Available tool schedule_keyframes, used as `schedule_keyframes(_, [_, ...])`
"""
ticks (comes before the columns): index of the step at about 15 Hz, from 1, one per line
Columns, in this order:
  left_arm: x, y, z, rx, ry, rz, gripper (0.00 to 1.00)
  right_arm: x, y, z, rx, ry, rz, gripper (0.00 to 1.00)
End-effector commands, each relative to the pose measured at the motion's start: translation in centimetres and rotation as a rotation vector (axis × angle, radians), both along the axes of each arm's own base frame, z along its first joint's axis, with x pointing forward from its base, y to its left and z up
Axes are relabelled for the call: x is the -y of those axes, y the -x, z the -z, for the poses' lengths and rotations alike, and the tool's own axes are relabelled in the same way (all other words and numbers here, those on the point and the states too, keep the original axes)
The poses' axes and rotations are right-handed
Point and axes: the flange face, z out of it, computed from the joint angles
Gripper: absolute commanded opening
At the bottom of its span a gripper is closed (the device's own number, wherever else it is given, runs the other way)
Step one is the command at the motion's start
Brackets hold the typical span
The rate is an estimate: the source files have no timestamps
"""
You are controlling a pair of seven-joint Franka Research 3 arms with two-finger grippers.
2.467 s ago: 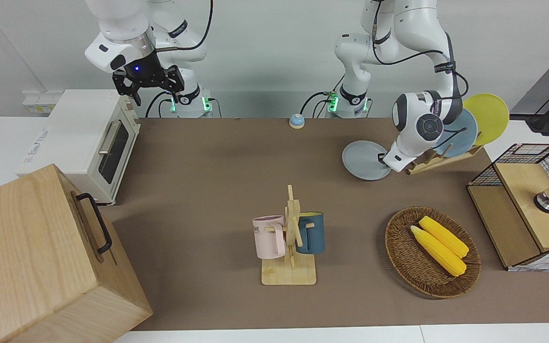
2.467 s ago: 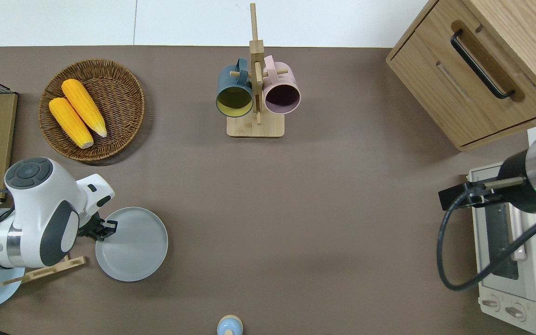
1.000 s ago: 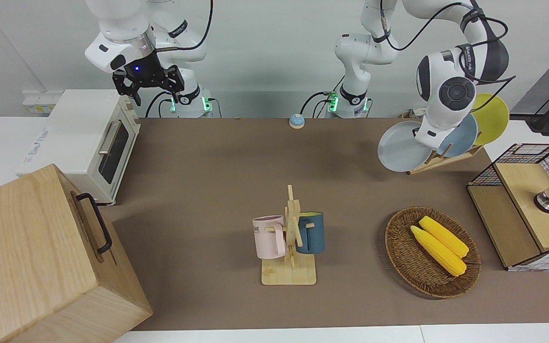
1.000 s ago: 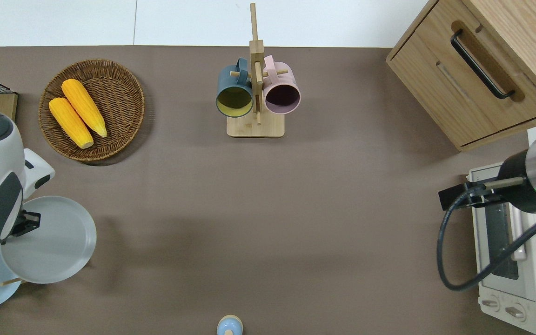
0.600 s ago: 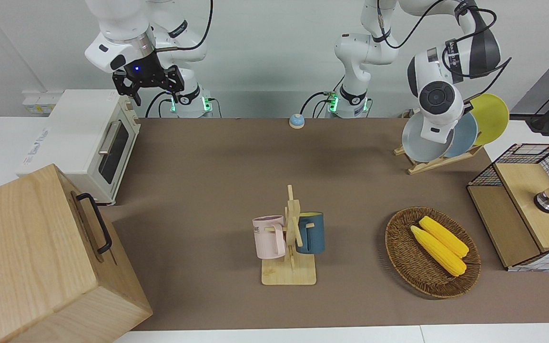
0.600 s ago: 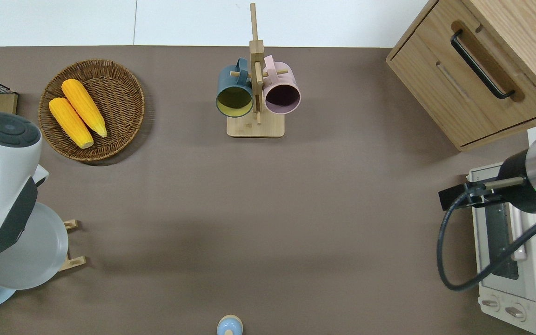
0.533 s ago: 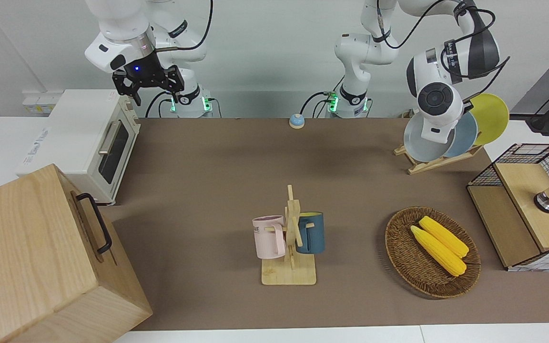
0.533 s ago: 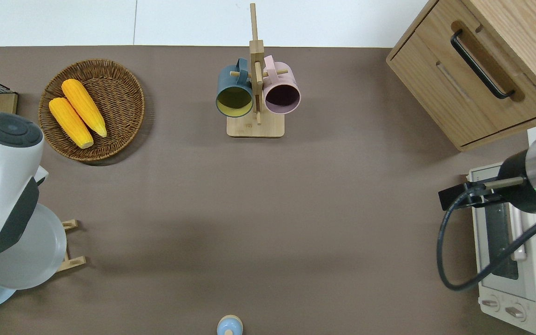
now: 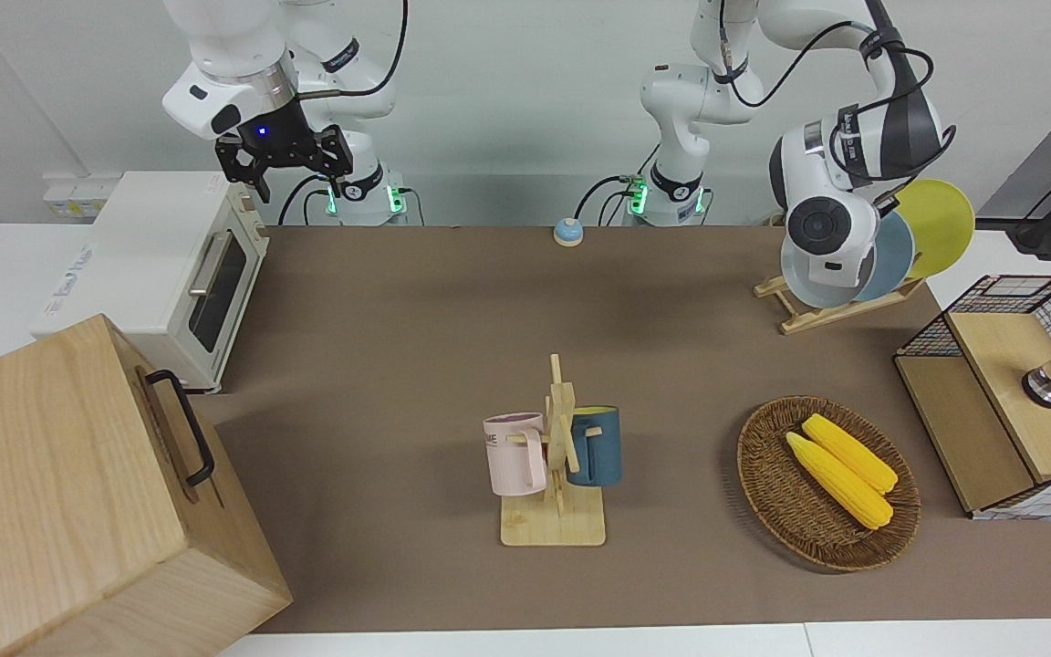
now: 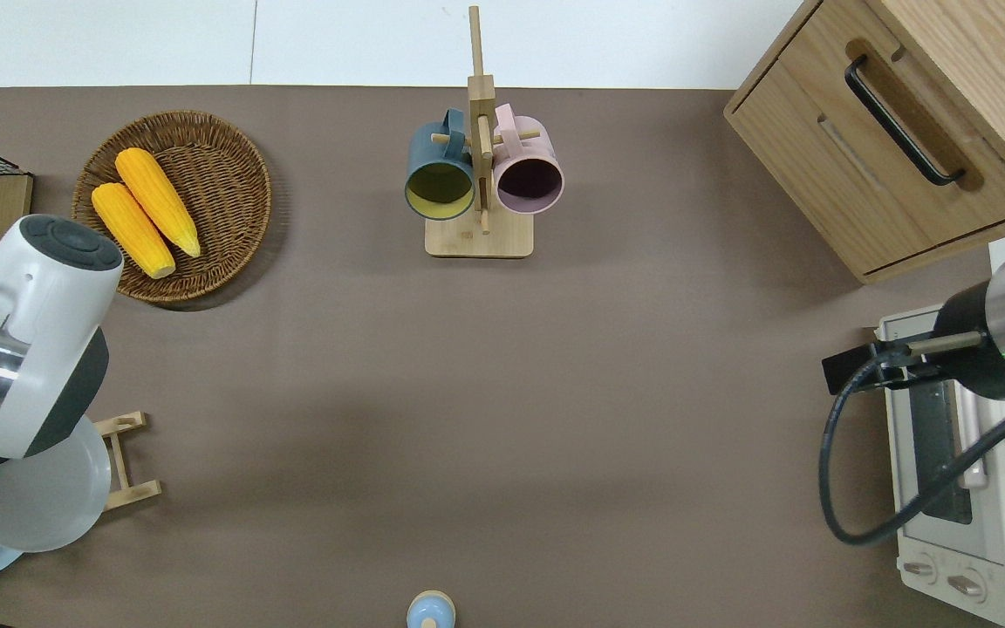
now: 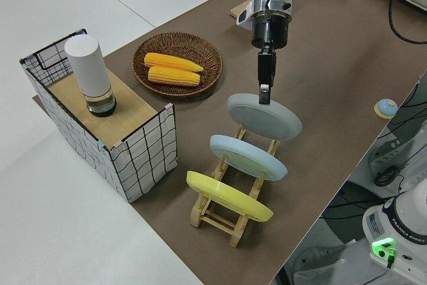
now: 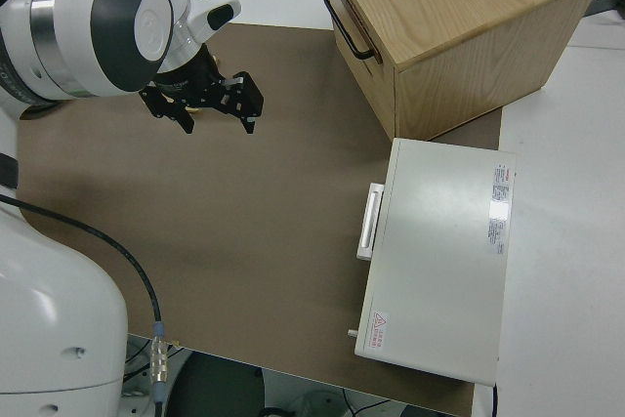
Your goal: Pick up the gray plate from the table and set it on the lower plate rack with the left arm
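- 2 corn cobs [image 9: 841, 467] are held side by side in a wicker basket [image 9: 767, 493].
- A pink mug [image 9: 515, 453] and a dark blue mug [image 9: 596, 446] are hung on a wooden mug tree [image 9: 555, 497] (1 on each side).
- A white toaster oven [image 9: 156, 265] is set just beside a wooden cabinet [image 9: 69, 497].
- A small blue bell [image 9: 567, 232] is seen nearest to the robots.

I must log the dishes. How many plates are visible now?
3, all at the rack: the yellow plate and blue plate in slots, the gray plate gripped by the left end effector over its lower end.
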Motion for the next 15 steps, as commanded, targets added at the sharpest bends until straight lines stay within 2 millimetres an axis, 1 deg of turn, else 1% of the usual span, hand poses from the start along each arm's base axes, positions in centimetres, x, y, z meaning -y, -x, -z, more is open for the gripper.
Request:
schedule_keyframes(1, [1.0,0.0,1.4,-0.023,-0.084,-0.002,0.0,0.3,0.3,-0.4,-0.004,-0.001,0.013,0.99])
schedule_keyframes(4, [1.9,-0.3,2.9,-0.015,-0.119,-0.009,0.0,0.3,0.3,-0.4,-0.004,-0.001,0.013,0.987])
schedule_keyframes(7, [2.9,-0.5,3.8,-0.001,-0.142,-0.01,0.0,0.3,0.3,-0.4,-0.004,-0.001,0.013,0.99])
schedule_keyframes(8, [3.1,-0.6,3.8,0.012,-0.142,-0.009,0.27,0.3,0.3,-0.4,-0.004,-0.001,0.013,0.99])
schedule_keyframes(10, [3.7,-0.8,3.9,0.019,-0.118,0.011,0.51,0.3,0.3,-0.4,-0.004,-0.001,0.013,0.99])
schedule_keyframes(11, [3.8,-1.0,3.9,0.022,-0.109,0.021,0.61,0.3,0.3,-0.4,-0.004,-0.001,0.013,0.99])
schedule_keyframes(12, [4.3,-1.2,4.1,0.032,-0.099,0.037,0.65,0.3,0.3,-0.4,-0.004,-0.001,0.013,0.99])
schedule_keyframes(14, [5.0,-1.3,4.1,0.045,-0.064,0.041,0.77,0.3,0.3,-0.4,-0.004,-0.001,0.013,0.99])
schedule_keyframes(15, [5.4,-1.4,3.8,0.06,-0.035,0.033,0.99,0.3,0.3,-0.4,-0.004,0.001,0.014,0.99])
